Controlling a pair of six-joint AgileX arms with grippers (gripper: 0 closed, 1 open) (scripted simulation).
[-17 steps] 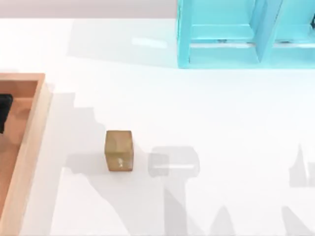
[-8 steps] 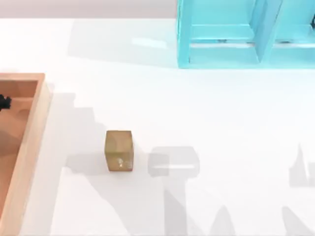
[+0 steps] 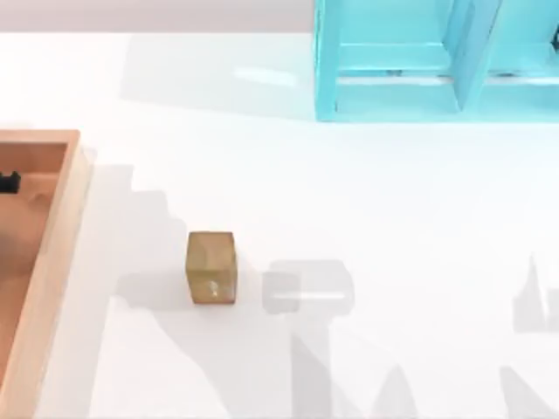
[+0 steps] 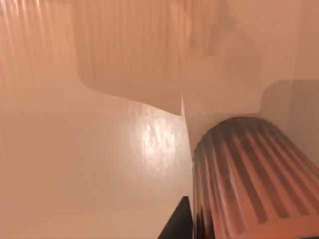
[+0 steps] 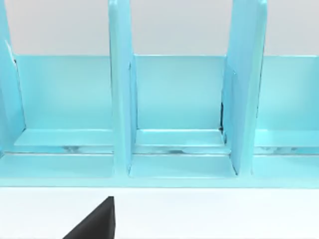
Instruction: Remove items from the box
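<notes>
Wood box: light-rimmed tray (image 3: 54, 262) at the table's (image 3: 367, 218) left edge, orange-brown floor.
Block: tan-gold wooden cube (image 3: 210, 267) already out, standing on the table just right of the box and apart from its rim.
Cup: reddish-brown ribbed cylinder (image 4: 249, 179), close under my left wrist camera, standing on the box floor by an inner wall.
Step in hand: I judge the second pick, with the cup as the last item inside.
Left claw: a dark bit (image 3: 9, 182) shows over the box floor; I cannot tell whether it is released or clenched.
Right claw: parked facing the turquoise shelf unit (image 5: 169, 124); its state I cannot tell.
Next move: I would make sure the left claw is centred and clenched on the cup, lift clear of the rim, and set it on the table away from the block.
</notes>
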